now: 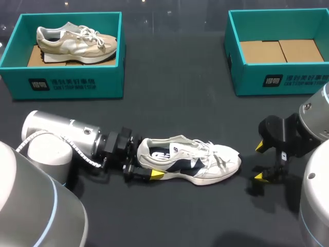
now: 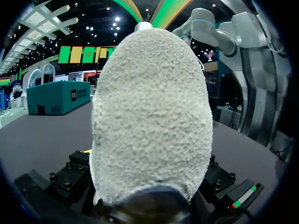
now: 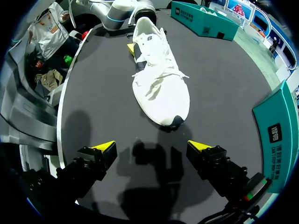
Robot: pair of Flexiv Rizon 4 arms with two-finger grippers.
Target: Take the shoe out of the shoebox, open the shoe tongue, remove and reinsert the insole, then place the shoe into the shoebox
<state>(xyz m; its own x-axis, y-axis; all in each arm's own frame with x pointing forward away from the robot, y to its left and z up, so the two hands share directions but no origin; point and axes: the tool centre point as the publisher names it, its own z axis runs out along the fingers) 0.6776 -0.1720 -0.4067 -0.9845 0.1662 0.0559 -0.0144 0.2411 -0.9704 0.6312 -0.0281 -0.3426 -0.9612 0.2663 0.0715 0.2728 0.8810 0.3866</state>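
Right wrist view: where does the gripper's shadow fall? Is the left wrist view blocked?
Right wrist view: the right gripper casts a dark shadow on the table between its open fingers, short of the white shoe. Left wrist view: the heel of the white shoe fills the middle and hides the table ahead.

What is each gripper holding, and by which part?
The left gripper clasps the white shoe by its heel; the right gripper is open and holds nothing.
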